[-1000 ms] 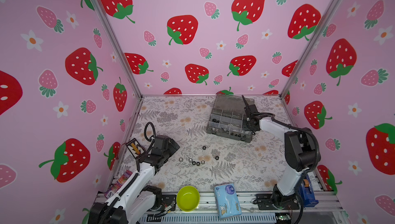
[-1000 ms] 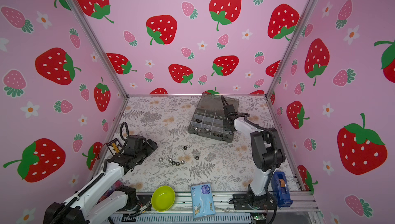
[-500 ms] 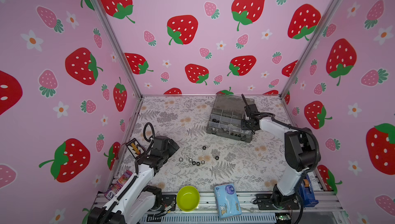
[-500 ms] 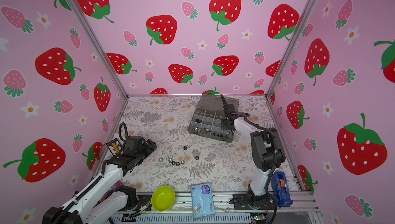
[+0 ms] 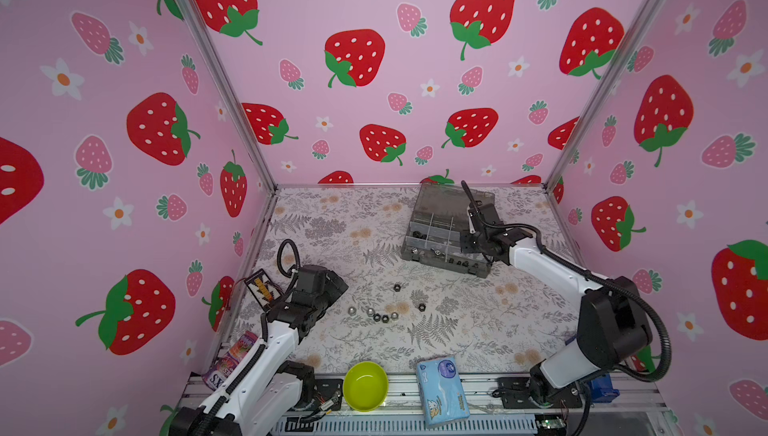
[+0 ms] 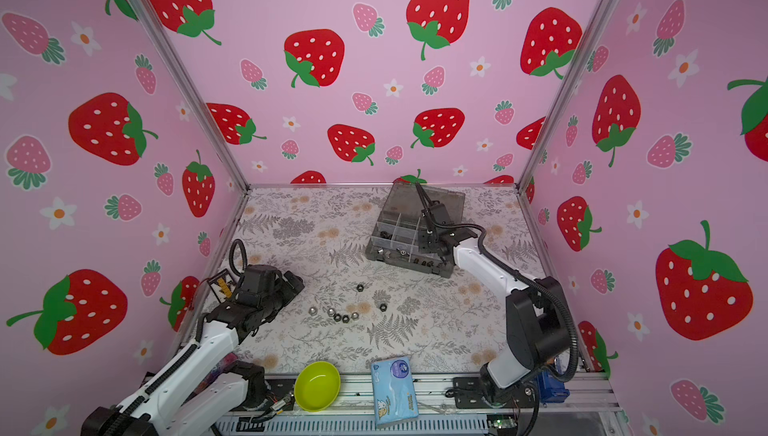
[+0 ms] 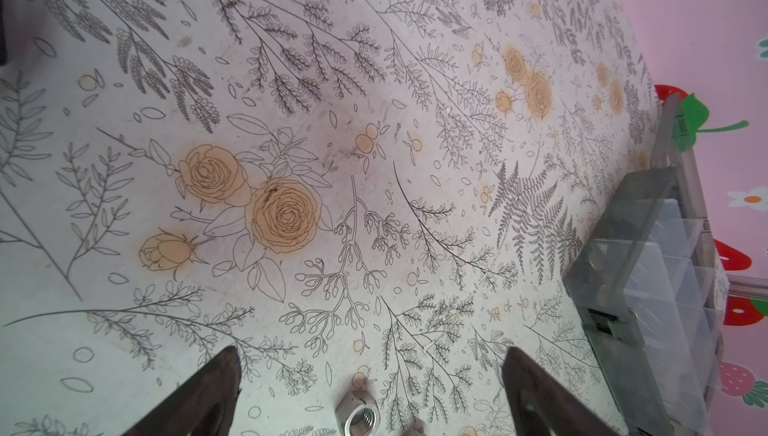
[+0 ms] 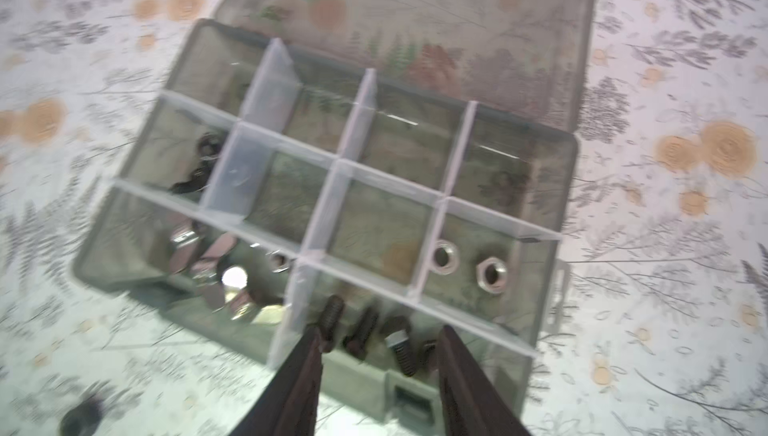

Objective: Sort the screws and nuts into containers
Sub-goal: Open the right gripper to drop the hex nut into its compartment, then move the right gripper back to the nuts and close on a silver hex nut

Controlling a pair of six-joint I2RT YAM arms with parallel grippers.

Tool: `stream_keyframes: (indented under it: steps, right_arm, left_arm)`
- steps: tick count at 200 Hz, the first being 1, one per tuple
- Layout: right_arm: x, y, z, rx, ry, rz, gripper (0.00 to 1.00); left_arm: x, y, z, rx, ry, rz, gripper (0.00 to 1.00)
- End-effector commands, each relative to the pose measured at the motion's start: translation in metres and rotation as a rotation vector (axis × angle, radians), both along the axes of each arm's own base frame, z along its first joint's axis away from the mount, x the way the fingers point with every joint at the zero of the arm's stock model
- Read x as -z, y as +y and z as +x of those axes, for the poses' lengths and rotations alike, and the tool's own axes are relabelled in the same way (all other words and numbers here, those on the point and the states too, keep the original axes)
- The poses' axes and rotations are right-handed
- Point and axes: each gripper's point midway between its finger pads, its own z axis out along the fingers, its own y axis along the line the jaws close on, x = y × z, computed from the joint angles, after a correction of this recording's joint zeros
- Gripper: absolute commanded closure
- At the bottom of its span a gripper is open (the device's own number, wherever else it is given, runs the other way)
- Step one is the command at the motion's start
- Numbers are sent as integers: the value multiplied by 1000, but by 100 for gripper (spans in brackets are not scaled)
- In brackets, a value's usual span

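Over the organizer box [image 8: 498, 18] hangs the right gripper [image 8: 382, 332], fingers partly apart, clamping nothing; a black screw [image 8: 332, 313] sits at one fingertip, lower middle of frame, long axis along that finger, in the compartment with the other screws; drop looks done. The loose nuts [image 5: 382, 315] lie mid-worktop [image 5: 478, 330], far nearer the left gripper [image 7: 372, 357]; its fingers are wide open and empty, with a silver hex nut [image 7: 359, 413] centred between them at the bottom edge, hole up.
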Motion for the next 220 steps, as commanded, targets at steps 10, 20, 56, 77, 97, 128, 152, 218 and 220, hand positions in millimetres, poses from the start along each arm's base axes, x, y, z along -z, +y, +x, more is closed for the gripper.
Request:
stream_keyframes:
  steps: [10, 20, 56, 77, 97, 128, 152, 218, 220]
  right_arm:
    - [7, 36, -54, -100, 32, -30, 53]
    - [8, 53, -73, -155, 40, -24, 52]
    - [20, 99, -136, -335, 74, -44, 52]
    - [30, 116, -164, -411, 87, -72, 52]
    - [44, 128, -185, -474, 113, -92, 52]
    - [71, 142, -210, -553, 165, -149, 52]
    - [88, 150, -222, -592, 189, -194, 53]
    - [114, 164, -226, -641, 216, -240, 53]
    - [115, 164, -226, -642, 215, -241, 53]
  left_arm:
    - [-7, 0, 6, -24, -28, -10, 1]
    - [-7, 1, 6, -28, -29, -12, 1]
    - [-5, 1, 5, -41, -27, -23, 1]
    - [-2, 1, 5, -46, -19, -27, 1]
    - [1, 1, 4, -53, -11, -30, 1]
    - [2, 1, 4, -57, -8, -34, 1]
    - [2, 2, 3, -61, -6, -31, 1]
    - [-3, 3, 5, -56, -6, -15, 1]
    - [-3, 3, 5, -55, -7, -14, 1]
